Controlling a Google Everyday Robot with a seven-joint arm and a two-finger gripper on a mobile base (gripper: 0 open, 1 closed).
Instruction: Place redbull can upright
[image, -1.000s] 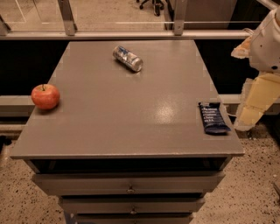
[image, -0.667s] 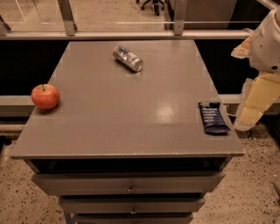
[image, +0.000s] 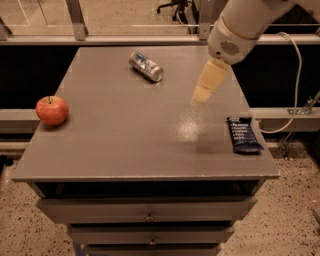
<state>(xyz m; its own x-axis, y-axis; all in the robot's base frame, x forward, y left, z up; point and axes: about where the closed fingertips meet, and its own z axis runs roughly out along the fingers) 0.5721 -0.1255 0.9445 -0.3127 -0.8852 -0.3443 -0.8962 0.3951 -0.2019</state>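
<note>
The redbull can (image: 146, 66) lies on its side at the back middle of the grey table (image: 125, 135), its silver end pointing toward the front right. My gripper (image: 204, 94) hangs above the table's right half, to the right of the can and a little nearer the front, well apart from it. It holds nothing that I can see.
A red apple (image: 52, 110) sits at the table's left edge. A dark blue flat snack wrapper (image: 243, 134) lies at the right front edge. Drawers run below the tabletop. A rail and a cable are behind and to the right.
My arm has swung from beyond the table's right edge to the left, over the tabletop and toward the can. The can, apple and wrapper have not moved.
</note>
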